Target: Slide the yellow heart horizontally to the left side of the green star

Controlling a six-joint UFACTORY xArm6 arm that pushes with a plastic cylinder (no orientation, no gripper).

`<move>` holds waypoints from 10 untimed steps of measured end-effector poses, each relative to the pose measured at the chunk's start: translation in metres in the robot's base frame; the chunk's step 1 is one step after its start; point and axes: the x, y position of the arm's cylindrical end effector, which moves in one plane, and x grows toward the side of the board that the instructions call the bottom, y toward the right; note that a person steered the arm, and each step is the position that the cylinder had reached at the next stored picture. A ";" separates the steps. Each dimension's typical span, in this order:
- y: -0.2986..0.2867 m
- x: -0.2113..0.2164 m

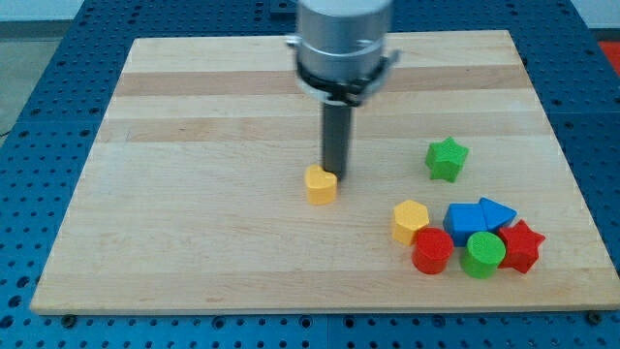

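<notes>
The yellow heart lies near the middle of the wooden board. The green star lies to its right, a little nearer the view's top. My tip is at the heart's upper right edge, touching or almost touching it, between the heart and the star. The rod rises from there to the arm's grey end at the view's top.
A cluster lies at the lower right: a yellow hexagon, a red cylinder, a green cylinder, a blue cube, a blue triangle and a red star. The board's right edge is near them.
</notes>
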 end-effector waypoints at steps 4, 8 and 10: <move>0.040 0.045; -0.084 0.002; -0.033 0.044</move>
